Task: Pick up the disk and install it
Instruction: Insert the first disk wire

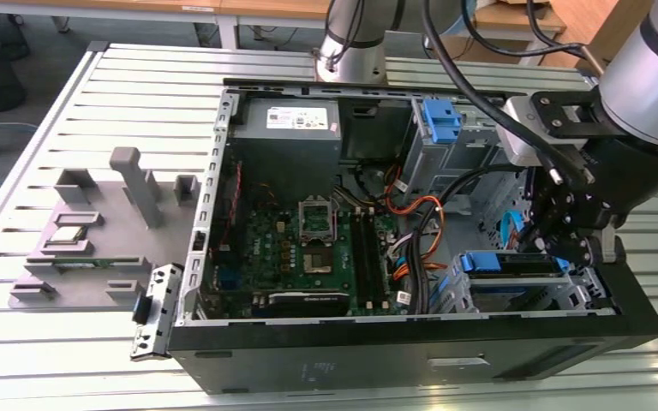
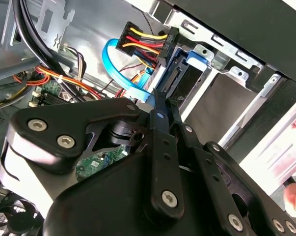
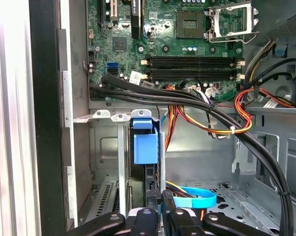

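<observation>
The gripper (image 3: 159, 199) hangs low inside the open computer case (image 1: 421, 360), its black fingers (image 3: 151, 197) drawn narrow, nearly together, beside the end of the disk (image 3: 147, 147). The disk stands on edge in the grey drive cage (image 3: 106, 147) at the case's front corner, its blue carrier handle (image 1: 516, 264) poking up between the cage walls. In the second wrist view the black linkage (image 2: 157, 162) crowds the foreground, and beyond it a power connector (image 2: 143, 42) with red, yellow and black wires sits plugged at the disk's end.

Close around the fingers lie a light-blue flat data cable (image 3: 199, 197) curled on the case floor and a bundle of thick black cables (image 3: 197, 101) that sweeps across above the cage — with orange and yellow wires (image 3: 226, 123) looped just beside. Farther in, the green motherboard (image 1: 306, 244) carries an open processor socket (image 3: 228, 19) and dark memory slots (image 3: 192, 61). A second blue bracket (image 1: 441, 120) sits atop the far cage, beside the grey power supply (image 1: 292, 128).

The case rests on a slatted metal table (image 1: 100, 94); toward the exterior view's left stands a grey fixture block (image 1: 100, 231). The arm's base (image 1: 352, 43) rises behind the case — room between cage wall and cables is tight.
</observation>
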Controlling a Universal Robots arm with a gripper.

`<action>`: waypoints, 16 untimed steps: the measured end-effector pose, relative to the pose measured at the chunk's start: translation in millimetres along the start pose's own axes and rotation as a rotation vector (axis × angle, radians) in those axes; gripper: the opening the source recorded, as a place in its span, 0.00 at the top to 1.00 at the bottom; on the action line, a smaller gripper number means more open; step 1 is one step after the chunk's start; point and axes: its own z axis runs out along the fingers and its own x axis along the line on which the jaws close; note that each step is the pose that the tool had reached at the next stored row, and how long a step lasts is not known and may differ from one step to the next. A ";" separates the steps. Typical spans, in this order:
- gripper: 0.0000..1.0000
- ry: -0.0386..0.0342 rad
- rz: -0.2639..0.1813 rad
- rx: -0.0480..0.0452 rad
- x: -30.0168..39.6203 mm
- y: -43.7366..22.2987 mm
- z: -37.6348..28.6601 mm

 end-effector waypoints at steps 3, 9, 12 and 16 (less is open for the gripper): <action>0.84 -0.0010 -0.002 0.0086 0.3 0.5 0.8; 0.84 -0.0020 -0.006 0.0155 1.3 2.0 2.6; 0.84 -0.0021 -0.008 0.0158 1.6 2.5 3.5; 0.84 -0.0025 -0.014 0.0167 2.2 3.1 4.8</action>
